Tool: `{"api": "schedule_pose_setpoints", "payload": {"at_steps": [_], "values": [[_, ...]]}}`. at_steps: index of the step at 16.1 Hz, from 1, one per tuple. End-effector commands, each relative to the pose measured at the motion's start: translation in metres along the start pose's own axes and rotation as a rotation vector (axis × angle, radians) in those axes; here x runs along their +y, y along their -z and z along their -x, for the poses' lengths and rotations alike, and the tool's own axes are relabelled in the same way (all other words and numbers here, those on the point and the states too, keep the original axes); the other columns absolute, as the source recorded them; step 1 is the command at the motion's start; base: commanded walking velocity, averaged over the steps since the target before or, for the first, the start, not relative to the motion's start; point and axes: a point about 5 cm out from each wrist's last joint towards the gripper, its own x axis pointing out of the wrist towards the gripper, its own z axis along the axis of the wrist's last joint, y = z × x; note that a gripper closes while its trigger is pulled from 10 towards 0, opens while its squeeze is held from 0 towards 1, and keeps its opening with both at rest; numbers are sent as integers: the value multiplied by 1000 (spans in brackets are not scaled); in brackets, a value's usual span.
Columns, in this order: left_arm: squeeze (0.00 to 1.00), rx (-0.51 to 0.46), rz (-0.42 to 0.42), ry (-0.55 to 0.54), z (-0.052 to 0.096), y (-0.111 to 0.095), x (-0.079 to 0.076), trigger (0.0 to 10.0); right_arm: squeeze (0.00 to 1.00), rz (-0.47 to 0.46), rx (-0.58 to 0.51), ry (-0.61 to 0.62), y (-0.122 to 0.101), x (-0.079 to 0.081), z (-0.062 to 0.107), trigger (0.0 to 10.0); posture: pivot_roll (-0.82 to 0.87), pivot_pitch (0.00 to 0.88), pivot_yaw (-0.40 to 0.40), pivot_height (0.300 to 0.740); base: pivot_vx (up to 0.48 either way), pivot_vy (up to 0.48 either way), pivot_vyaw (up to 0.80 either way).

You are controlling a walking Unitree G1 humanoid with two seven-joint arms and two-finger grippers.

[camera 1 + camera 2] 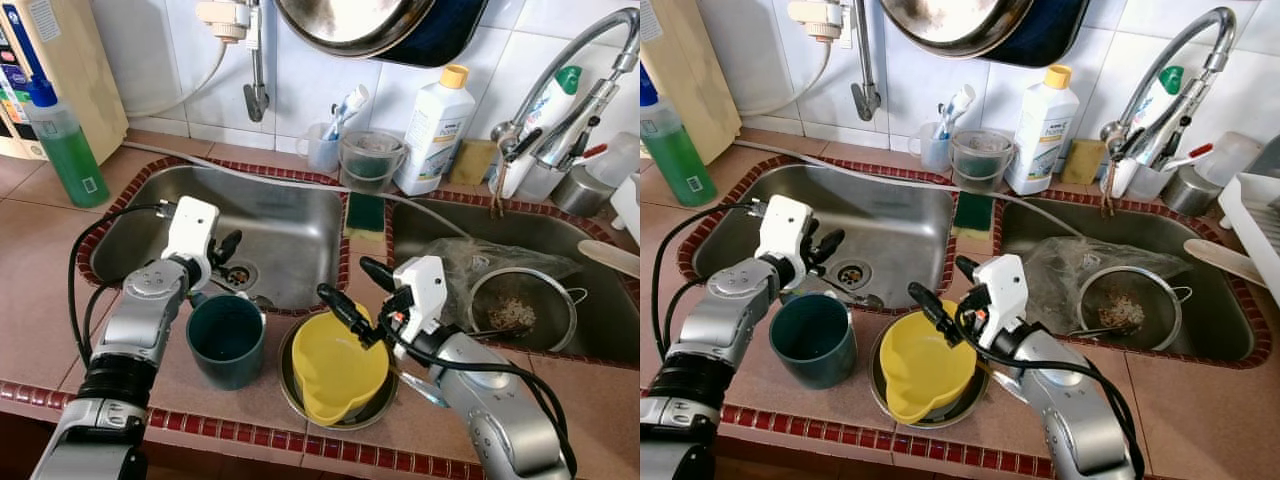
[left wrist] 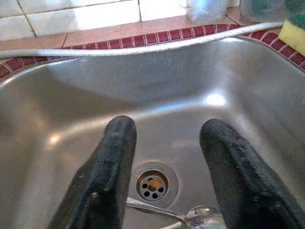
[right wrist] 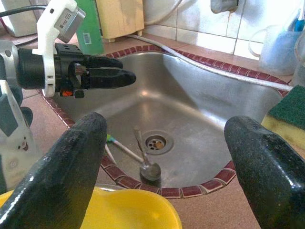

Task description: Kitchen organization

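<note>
A glossy yellow plastic jug [image 1: 335, 375] is sitting tilted in a round metal bowl [image 1: 385, 400] on the counter, and the right gripper [image 1: 352, 292] is hovering wide open, empty, above it. The left gripper [image 2: 164, 157] is hanging spread and empty over the steel sink [image 2: 71, 105].

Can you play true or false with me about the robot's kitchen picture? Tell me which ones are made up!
1. The yellow jug sits in a metal bowl on the counter. True.
2. The green cup is inside the left sink. False: it stands on the counter in front of the sink.
3. A spoon lies near the drain of the left sink. True.
4. The right gripper is squeezing the sponge. False: its fingers are open above the yellow jug, and the sponge lies on the ledge between the sinks.
5. The left gripper is open over the left sink. True.
</note>
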Motion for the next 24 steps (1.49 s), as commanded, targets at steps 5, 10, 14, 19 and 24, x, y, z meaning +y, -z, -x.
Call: {"api": "schedule_pose_setpoints", "payload": {"at_steps": [5,10,14,19,24], "values": [[1000,-64,-34,-34,1,-20,10,10000,0,14,-20,14,-4,-5,-3,10000,-6,1,-50,740,0,0,0],[0,-170,14,-87,13,-29,21,10000,0,-1,-54,44,-7,-9,-8,10000,22,0,-61,740,0,0,0],[0,-275,32,-181,31,-32,28,10000,0,1,-118,136,-15,-22,-13,10000,34,0,-70,740,0,0,0],[0,-374,10,-222,51,-37,16,10000,0,5,-176,234,-23,-38,-13,10000,44,0,-86,740,0,0,0],[0,-377,82,-218,63,-27,11,10000,0,10,-190,238,-23,-39,-16,10000,51,0,-96,740,0,0,0]]}}
